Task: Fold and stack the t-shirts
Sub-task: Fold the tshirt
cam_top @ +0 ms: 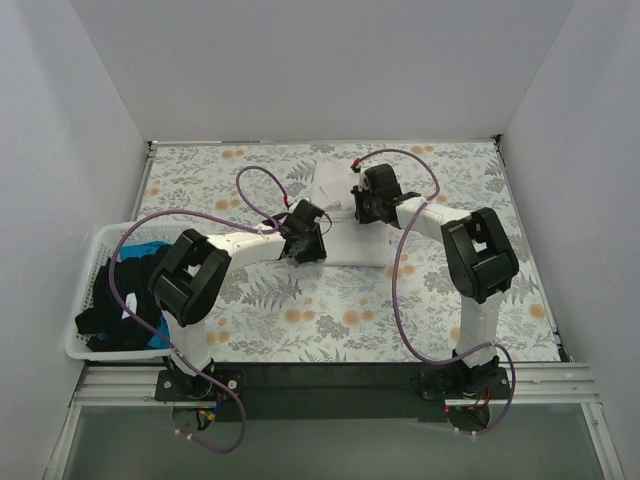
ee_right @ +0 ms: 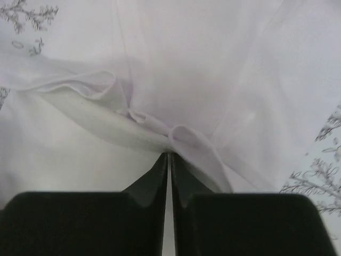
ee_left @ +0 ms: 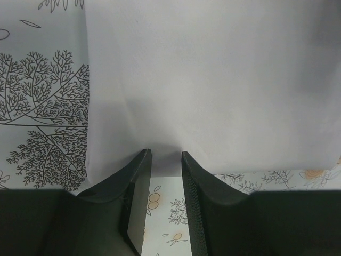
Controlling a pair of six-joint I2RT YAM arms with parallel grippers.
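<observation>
The white t-shirt [cam_top: 333, 188] lay near the middle of the tablecloth's [cam_top: 300, 312] far edge. The left gripper [ee_left: 165, 154] stood slightly open at its near hem. The right gripper [ee_right: 169, 156], pressed nearly together, pinched a rumpled fold. So thin a bite could slip on lifting, and uneven pulls could skew the fold.

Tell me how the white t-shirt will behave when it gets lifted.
The white t-shirt will likely go floppy and drape: it already rumples into soft folds at the right gripper, fingers pinched on it. It seems thin and light, since layers show through. Held at one spot, the rest will probably sag and drag on the tablecloth.
</observation>
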